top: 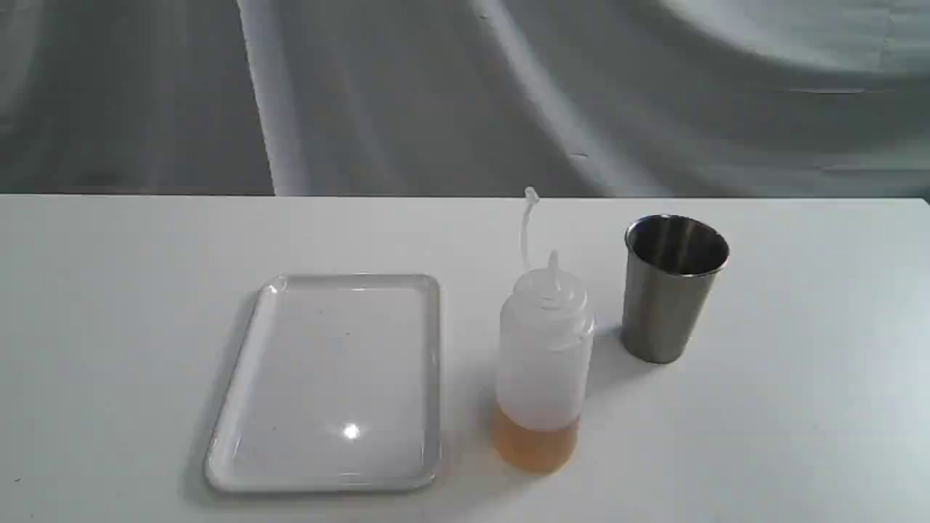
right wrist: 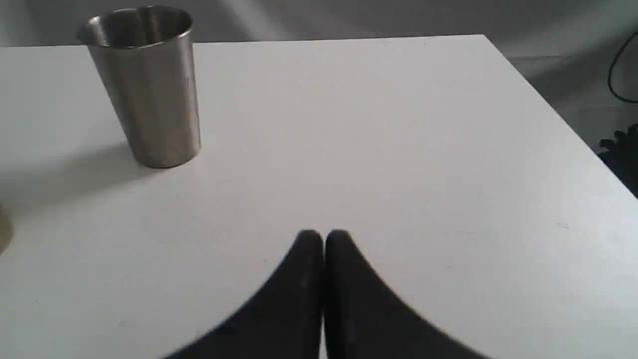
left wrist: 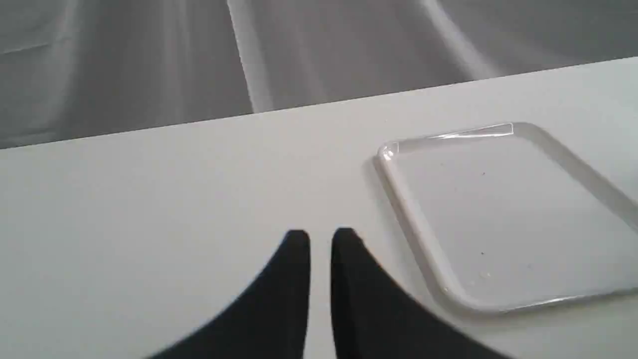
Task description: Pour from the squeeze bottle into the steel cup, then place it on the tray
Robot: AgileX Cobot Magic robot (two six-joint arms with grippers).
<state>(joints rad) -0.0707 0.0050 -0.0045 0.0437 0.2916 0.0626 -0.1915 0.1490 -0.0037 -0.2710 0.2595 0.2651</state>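
The squeeze bottle (top: 543, 367) stands upright at the middle of the white table, amber liquid at its bottom and its cap strap sticking up. To its right and a little farther back stands the steel cup (top: 672, 287), upright; it also shows in the right wrist view (right wrist: 147, 85). The white tray (top: 334, 378) lies flat to the bottle's left, with nothing on it. No arm appears in the exterior view. My left gripper (left wrist: 320, 239) hovers over bare table beside the tray (left wrist: 413, 224), its fingers nearly together and holding nothing. My right gripper (right wrist: 324, 238) is shut and holds nothing, well short of the cup.
Grey draped cloth (top: 465, 94) hangs behind the table's far edge (top: 465, 196). In the right wrist view the table's side edge (right wrist: 558, 114) drops off, with a dark cable (right wrist: 618, 75) and a dark object (right wrist: 620, 149) beyond it.
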